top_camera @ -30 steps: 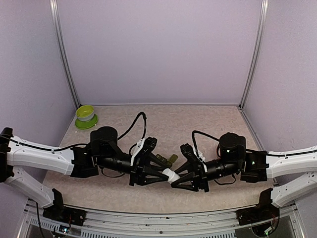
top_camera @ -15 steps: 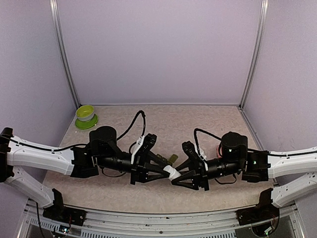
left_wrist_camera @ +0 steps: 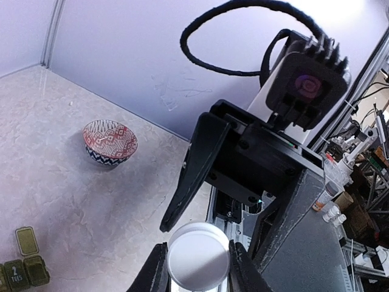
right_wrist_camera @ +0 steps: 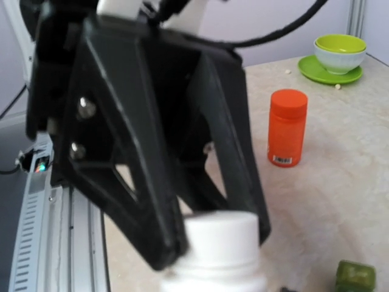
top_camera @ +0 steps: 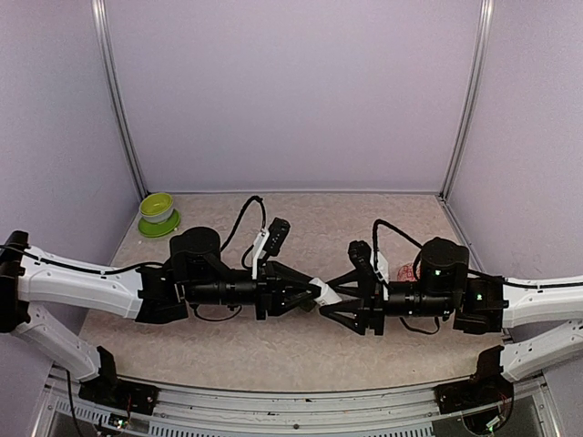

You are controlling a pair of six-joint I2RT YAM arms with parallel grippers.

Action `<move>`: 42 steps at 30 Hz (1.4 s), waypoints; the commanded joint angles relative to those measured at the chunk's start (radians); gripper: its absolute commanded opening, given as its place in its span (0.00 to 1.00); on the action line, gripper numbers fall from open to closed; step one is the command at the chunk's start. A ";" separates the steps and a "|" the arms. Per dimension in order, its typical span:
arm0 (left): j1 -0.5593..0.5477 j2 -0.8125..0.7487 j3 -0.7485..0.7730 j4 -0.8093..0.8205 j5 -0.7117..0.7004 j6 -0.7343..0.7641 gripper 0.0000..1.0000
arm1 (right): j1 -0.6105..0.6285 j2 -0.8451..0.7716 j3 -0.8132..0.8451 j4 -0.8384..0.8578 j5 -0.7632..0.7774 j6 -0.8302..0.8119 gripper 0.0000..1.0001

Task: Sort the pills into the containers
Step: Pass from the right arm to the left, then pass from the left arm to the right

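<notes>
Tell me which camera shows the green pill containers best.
The left wrist view: the containers sit in its bottom-left corner, sharp enough to tell separate square boxes, though cut off by the frame. The right wrist view catches only one blurred green box at its bottom edge. The top view shows only a small part of one; the arms probably cover the rest.

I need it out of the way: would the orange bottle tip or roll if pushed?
The orange bottle stands upright and is tall for its base, so a high push would probably tip it. Being round, it would then likely roll.
</notes>
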 commanded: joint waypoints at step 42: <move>-0.054 -0.032 -0.103 0.337 -0.027 -0.033 0.00 | -0.003 0.084 -0.200 0.782 -0.142 0.317 0.56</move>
